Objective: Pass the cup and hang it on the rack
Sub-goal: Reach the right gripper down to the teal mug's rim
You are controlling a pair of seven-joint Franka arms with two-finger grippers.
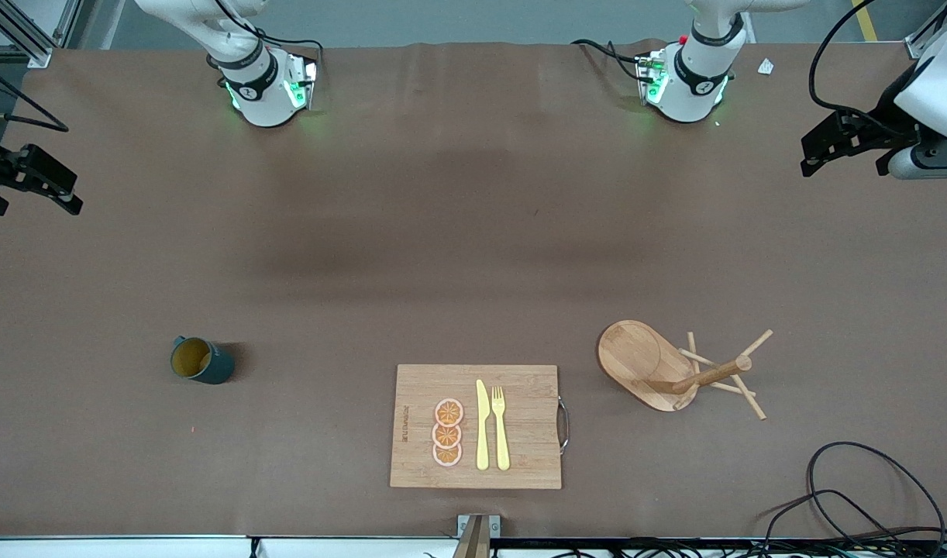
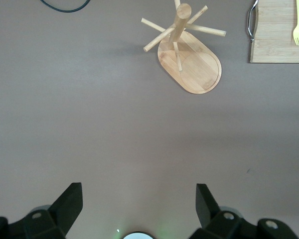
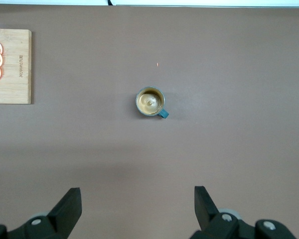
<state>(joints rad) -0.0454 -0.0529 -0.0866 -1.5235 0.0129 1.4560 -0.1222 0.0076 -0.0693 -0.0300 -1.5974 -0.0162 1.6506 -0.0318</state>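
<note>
The cup, dark teal with a yellow inside, stands upright on the brown table toward the right arm's end; it also shows in the right wrist view as the cup, its handle sticking out sideways. The rack, a bamboo mug tree on an oval base, stands toward the left arm's end, and the left wrist view shows the rack with bare pegs. My right gripper hangs open over the table's edge at its own end, well away from the cup. My left gripper hangs open over its own end. Both the left gripper and the right gripper hold nothing.
A bamboo cutting board lies between cup and rack, nearer to the front camera, carrying orange slices, a yellow knife and a fork. Black cables loop near the front edge at the left arm's end.
</note>
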